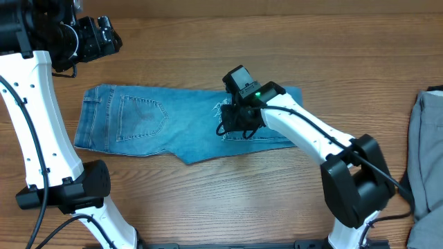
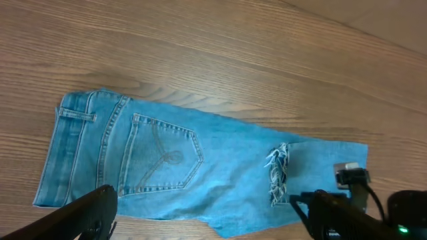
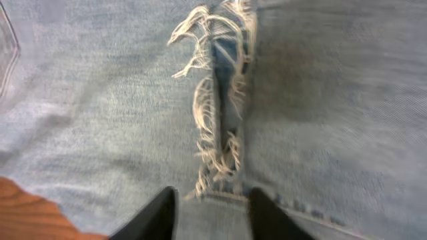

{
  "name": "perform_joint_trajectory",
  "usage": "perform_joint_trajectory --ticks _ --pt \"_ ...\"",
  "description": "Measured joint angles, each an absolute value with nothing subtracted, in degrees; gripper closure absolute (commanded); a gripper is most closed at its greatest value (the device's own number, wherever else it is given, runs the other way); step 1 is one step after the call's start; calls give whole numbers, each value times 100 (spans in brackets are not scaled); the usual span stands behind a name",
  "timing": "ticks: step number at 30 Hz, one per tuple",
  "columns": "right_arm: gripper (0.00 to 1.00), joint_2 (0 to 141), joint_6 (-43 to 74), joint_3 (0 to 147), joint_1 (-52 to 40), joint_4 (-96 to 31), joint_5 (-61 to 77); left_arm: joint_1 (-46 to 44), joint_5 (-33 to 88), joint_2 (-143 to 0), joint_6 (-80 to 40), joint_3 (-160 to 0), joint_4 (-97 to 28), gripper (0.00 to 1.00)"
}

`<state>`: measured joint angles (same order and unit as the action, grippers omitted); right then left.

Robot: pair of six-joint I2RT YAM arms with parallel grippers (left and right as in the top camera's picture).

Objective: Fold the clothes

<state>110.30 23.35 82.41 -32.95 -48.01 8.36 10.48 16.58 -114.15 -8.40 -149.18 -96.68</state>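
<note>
The clothes, light blue jeans (image 1: 145, 121), lie flat across the table's middle with the waistband to the left and a back pocket (image 2: 163, 157) facing up. A leg is folded back over itself, and its frayed hem (image 3: 213, 100) lies near the middle. My right gripper (image 1: 235, 124) is just above the denim at that hem. Its fingers (image 3: 163, 213) stand a little apart, over the stitched hem edge, closing (image 3: 213, 197). My left gripper (image 1: 100, 38) hangs high over the table's far left corner. It is wide open (image 2: 203, 199) with nothing between its fingers.
A plain grey garment (image 1: 426, 149) lies at the table's right edge. Bare wooden table (image 1: 208, 200) surrounds the jeans. The right arm (image 1: 311, 135) reaches across the jeans' right end.
</note>
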Motion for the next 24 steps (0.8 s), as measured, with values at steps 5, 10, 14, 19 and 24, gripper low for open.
perform_joint_trajectory --ticks 5,10,14,19,24 --pt "96 10412 2333 8241 -2506 -5245 862 1048 1658 -11415 -840 -14918 -9668 6" --pt "96 10171 2359 8248 -1107 -5680 886 1048 1658 -11415 -840 -14918 -9668 6" --pt "96 10289 2185 7983 -464 -5697 980 1048 1658 -11415 -840 -14918 -9668 5" --pt "95 10617 1841 7102 -541 -5336 1160 1048 1656 -11415 -840 -14918 -9668 5" --pt "96 10757 1640 6495 -596 -4886 1341 1048 1656 -11415 -840 -14918 -9668 5"
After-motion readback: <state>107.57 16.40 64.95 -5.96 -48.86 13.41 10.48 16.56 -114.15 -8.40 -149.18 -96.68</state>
